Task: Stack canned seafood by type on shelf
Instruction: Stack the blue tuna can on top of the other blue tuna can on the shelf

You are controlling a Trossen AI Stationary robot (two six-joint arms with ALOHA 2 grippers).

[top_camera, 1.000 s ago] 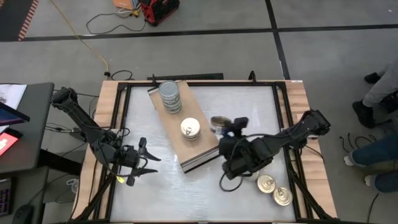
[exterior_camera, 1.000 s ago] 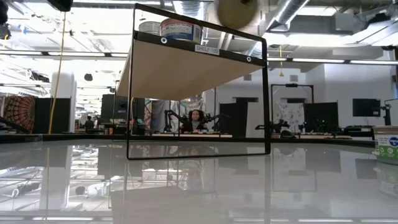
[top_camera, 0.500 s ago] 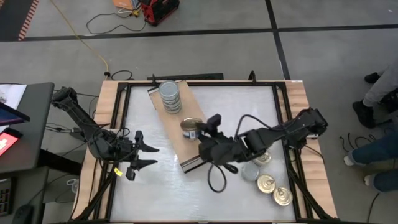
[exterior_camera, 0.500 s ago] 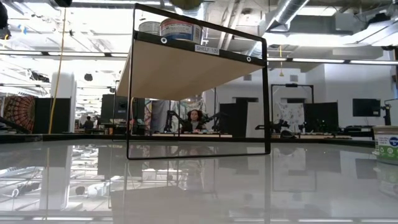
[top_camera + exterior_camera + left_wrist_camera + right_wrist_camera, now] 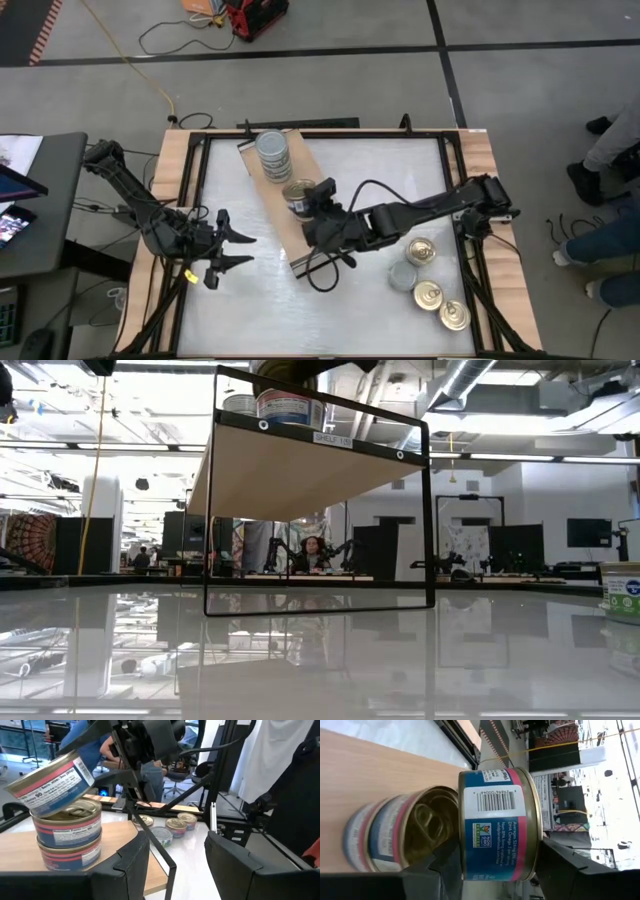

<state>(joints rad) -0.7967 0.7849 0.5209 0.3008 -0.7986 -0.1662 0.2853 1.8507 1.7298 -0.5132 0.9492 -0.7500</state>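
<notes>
The shelf point(image 5: 285, 215), a light-wood board on a dark frame, crosses the table's middle. A stack of silver-topped tins point(image 5: 272, 155) stands on its far end. Nearer the middle stands a stack of two pink-and-blue tins point(image 5: 67, 837) with a gold pull-tab top. My right gripper point(image 5: 308, 205) is over it, shut on a third such tin point(image 5: 497, 825). Left of the shelf, my left gripper point(image 5: 232, 250) hangs open with nothing between its fingers point(image 5: 132, 865). My right gripper pinches the tin between its two fingers point(image 5: 560, 865), which stand against its flat ends point(image 5: 536, 845), label wall facing the wrist camera. The fingers come from the table's right, slanting slightly down. The tin point(image 5: 52, 780) hangs tilted just over the stack's gold lid; whether they touch, I cannot tell.
Several loose tins point(image 5: 430, 295) lie on the white tabletop at the near right, right of the shelf. In the low view the shelf's dark frame point(image 5: 428, 510) stands open-fronted. A person's legs point(image 5: 610, 150) show beyond the table's right edge.
My right gripper has carried the tin toward the table's left, from beside the shelf's right edge to over the stack of gold-topped tins, rolling its wrist on the way. The tin stays held and clear of the table.
</notes>
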